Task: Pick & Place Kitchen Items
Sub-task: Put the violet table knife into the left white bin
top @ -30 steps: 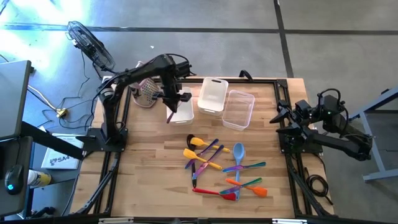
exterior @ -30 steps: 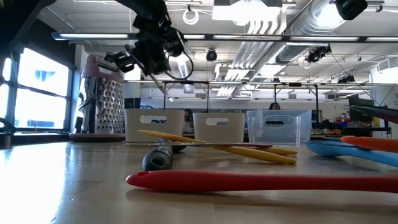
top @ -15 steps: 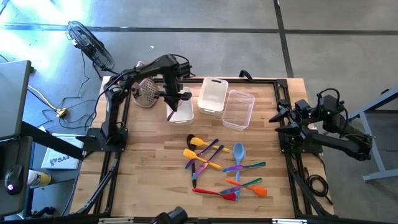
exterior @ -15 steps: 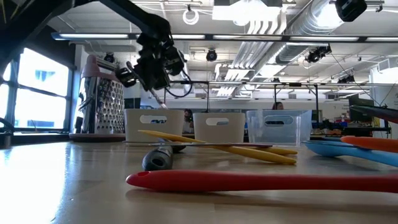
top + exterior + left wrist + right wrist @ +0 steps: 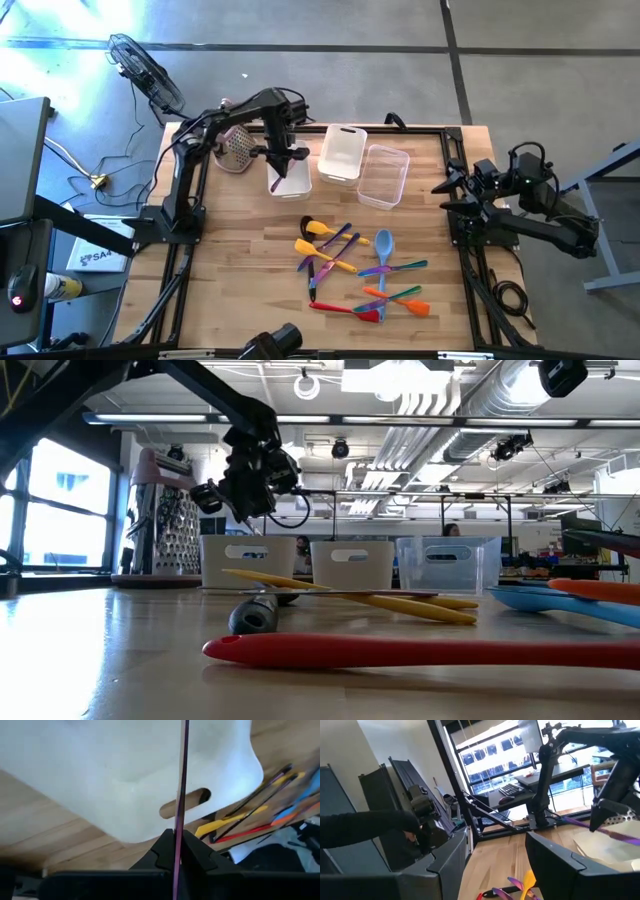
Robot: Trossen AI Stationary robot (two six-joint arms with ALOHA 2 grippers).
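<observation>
from the high view i see the left gripper (image 5: 279, 168) over the leftmost of three rectangular plastic tubs (image 5: 290, 176) at the far side of the wooden table (image 5: 240, 270), jaws clamped on a slim purple utensil (image 5: 275, 183) that hangs down over the tub's near edge. the other two tubs (image 5: 341, 154) sit beside it to the right. a pink-topped metal grater (image 5: 236, 148) lies just left of the arm. the rest of the slim utensils (image 5: 358, 270), yellow, purple, blue, orange, red, green and black, lie in a loose heap near the middle of the table, well apart from the tubs. the right gripper (image 5: 448, 186) waits at the right edge of the table; from here i cannot tell how its jaws stand.

in the low view the left gripper (image 5: 247, 510) hangs above the left tub (image 5: 247, 561). the grater (image 5: 166, 520) stands at the left, and a long red utensil (image 5: 420, 652) lies closest to the camera with a yellow one (image 5: 360, 595) behind it.

in the left wrist view the purple utensil (image 5: 181, 785) runs as a thin line out from between the closed jaws, across the white tub (image 5: 130, 775) below. some of the heap shows past the tub's edge.

in the right wrist view i see the left arm far off holding the purple utensil (image 5: 615, 834) over a tub. the right jaws stand part way apart, holding nothing.
</observation>
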